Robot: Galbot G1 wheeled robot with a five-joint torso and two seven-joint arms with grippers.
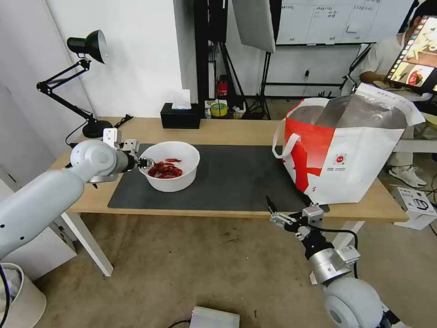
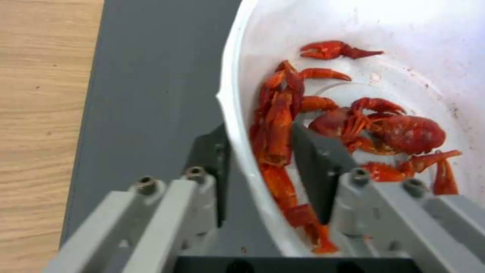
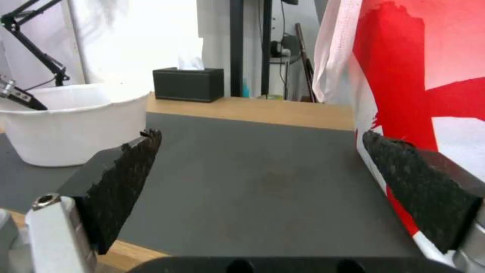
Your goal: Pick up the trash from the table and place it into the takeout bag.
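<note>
One white bowl [image 1: 170, 166] of red shells [image 2: 354, 125] sits on the dark mat [image 1: 227, 177] toward the bench's [image 1: 236, 130] left end, and the left end effector [image 2: 260, 157] straddles its near-left rim, one finger outside the wall and one inside among the shells, narrowly parted around it. Off the bench's front edge, the right end effector [image 3: 263, 182] hangs wide open and empty, just beside the takeout bag [image 1: 346, 150] standing at the right end.

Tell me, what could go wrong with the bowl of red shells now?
1. The left gripper straddles just the thin rim of the white bowl, one finger inside and one outside. Lifted by that one edge, the bowl might tilt.
2. The red shells lie loose, so they could spill onto the grey mat.
3. The takeout bag stands across the table; that carry gives time to slip.
</note>
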